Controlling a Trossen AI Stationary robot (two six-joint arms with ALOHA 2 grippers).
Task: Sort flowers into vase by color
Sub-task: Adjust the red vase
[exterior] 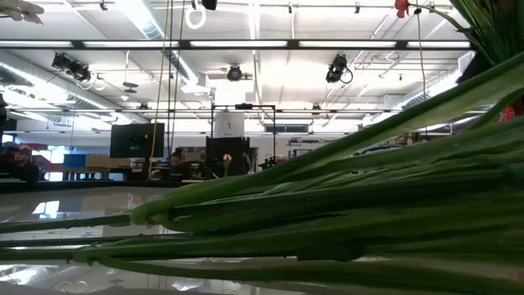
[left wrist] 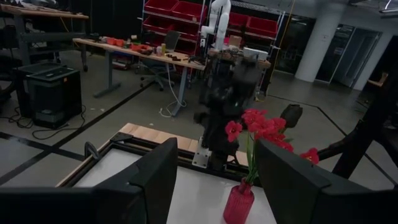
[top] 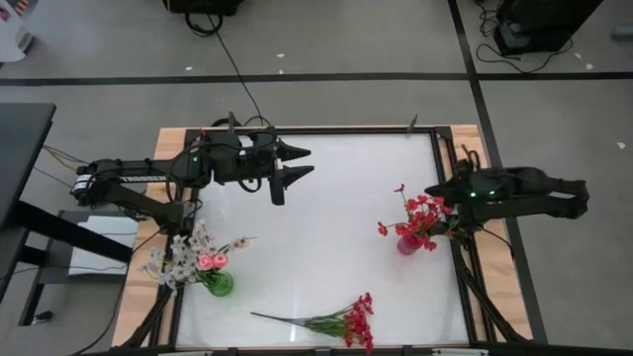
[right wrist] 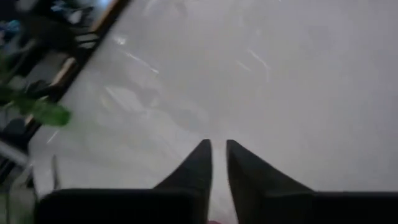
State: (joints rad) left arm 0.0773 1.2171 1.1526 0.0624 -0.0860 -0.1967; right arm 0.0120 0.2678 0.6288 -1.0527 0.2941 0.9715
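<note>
A red vase [top: 407, 242] at the table's right holds red blossoms [top: 423, 210]; it also shows in the left wrist view [left wrist: 239, 202]. A green vase [top: 220, 285] at the near left holds pink rosebuds [top: 210, 261] and pale white sprigs [top: 178, 255]. One red spray [top: 341, 320] lies flat near the front edge, and its green stems [exterior: 327, 221] fill the low view. My right gripper [top: 432, 190] [right wrist: 217, 146] hangs just beyond the red vase, slanting down, its fingers almost together with nothing between them. My left gripper [top: 297, 163] [left wrist: 216, 146] waits open and level over the far left.
The white tabletop [top: 326, 237] lies bare between the two vases. A black frame rail [top: 450, 178] runs along the table's right edge under my right arm. Cables [top: 232, 69] trail on the floor beyond the far edge.
</note>
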